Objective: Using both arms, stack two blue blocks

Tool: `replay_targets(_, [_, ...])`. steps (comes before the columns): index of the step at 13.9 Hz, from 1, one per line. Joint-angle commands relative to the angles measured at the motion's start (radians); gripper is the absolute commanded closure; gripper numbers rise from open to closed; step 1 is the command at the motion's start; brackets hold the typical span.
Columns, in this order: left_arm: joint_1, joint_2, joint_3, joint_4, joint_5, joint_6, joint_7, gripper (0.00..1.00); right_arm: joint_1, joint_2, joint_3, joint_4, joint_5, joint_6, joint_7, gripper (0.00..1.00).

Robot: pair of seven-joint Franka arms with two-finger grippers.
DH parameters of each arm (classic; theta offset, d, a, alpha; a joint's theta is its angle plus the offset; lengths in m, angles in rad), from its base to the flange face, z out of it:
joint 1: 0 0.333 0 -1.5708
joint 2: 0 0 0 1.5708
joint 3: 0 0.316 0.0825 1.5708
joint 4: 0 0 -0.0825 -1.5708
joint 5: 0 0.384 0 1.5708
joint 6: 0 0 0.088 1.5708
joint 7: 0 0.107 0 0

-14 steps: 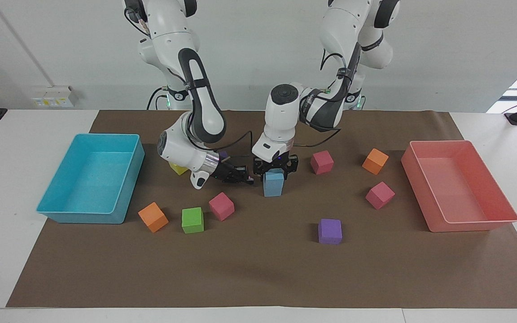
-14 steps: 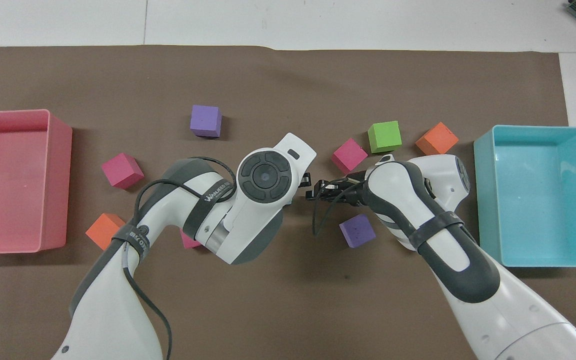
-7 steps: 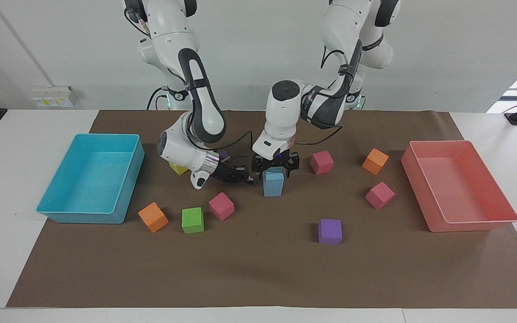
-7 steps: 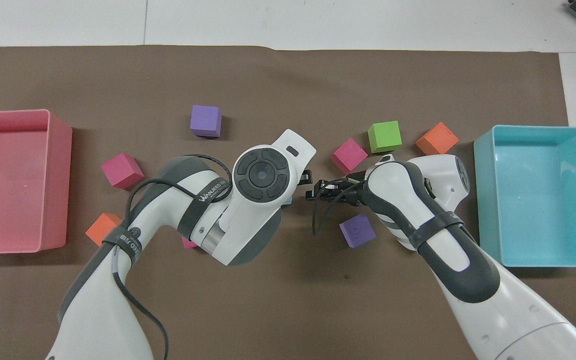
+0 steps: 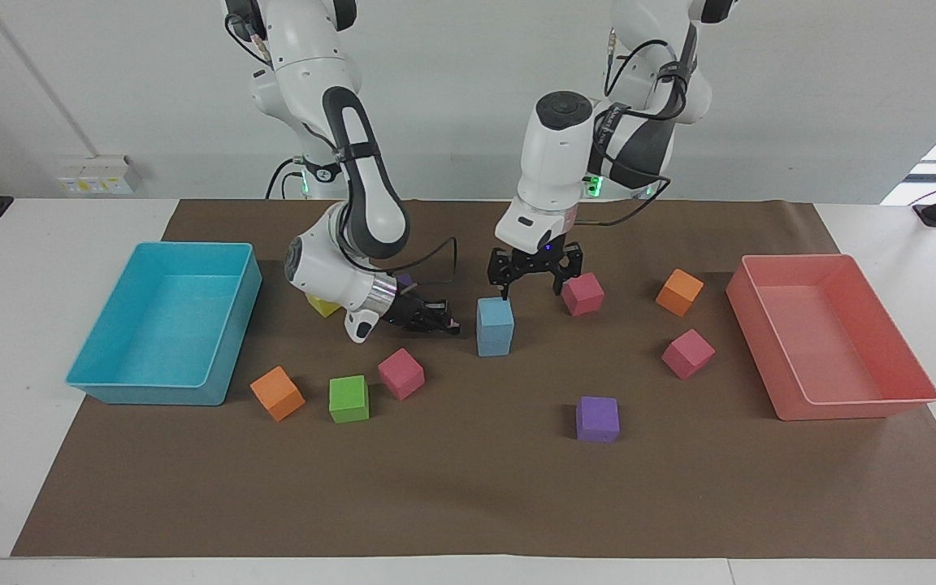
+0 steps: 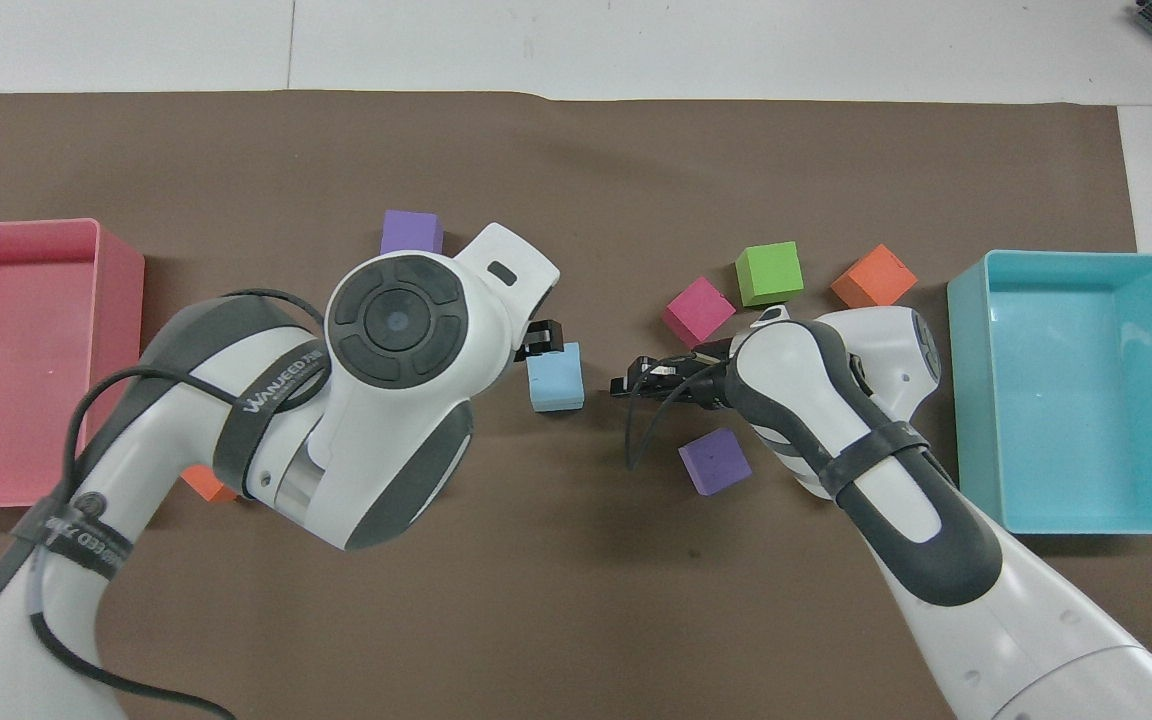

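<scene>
A brown paper mat (image 5: pixel 468 487) is covering the white table. At frame centre in the facing view, the left gripper (image 5: pixel 530 286) is hanging with its fingers spread and empty, just above the stack of 2 blue blocks (image 5: pixel 495 327). The right gripper (image 5: pixel 434 317) is sitting low beside that stack; I cannot tell its state. A pink cube (image 5: pixel 582 293) is lying next to the left gripper.
</scene>
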Motion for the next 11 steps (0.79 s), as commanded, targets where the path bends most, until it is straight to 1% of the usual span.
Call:
replay_targets(1, [0.063,-0.111,-0.007,-0.092,0.017,-0.062,0.128,0.0,-0.014,-0.008,0.002,0.017,-0.045,0.01,0.024,1.0])
replay_targets(5, [0.178,-0.195,-0.008,-0.145,0.014,-0.093,0.312,0.0,-0.016,-0.03,-0.004,0.046,-0.163,0.002,0.136,1.0])
replay_targets(6, [0.201,-0.214,-0.008,-0.152,0.012,-0.108,0.355,0.0,-0.016,-0.036,-0.004,0.051,-0.201,0.002,0.171,0.79])
replay_targets(7, [0.228,-0.223,-0.008,-0.152,0.008,-0.119,0.401,0.0,-0.016,-0.045,-0.006,0.06,-0.238,0.0,0.196,0.64])
replay_targets(9, [0.277,-0.244,-0.007,-0.151,0.005,-0.132,0.484,0.0,-0.031,-0.065,-0.006,0.062,-0.284,-0.018,0.228,0.39])
replay_targets(10, [0.299,-0.251,-0.007,-0.148,-0.012,-0.152,0.53,0.0,-0.037,-0.07,-0.006,0.062,-0.287,-0.035,0.23,0.2])
replay_targets(11, [0.325,-0.258,-0.002,-0.139,-0.036,-0.18,0.585,0.0,-0.04,-0.079,-0.009,0.062,-0.292,-0.047,0.23,0.1])
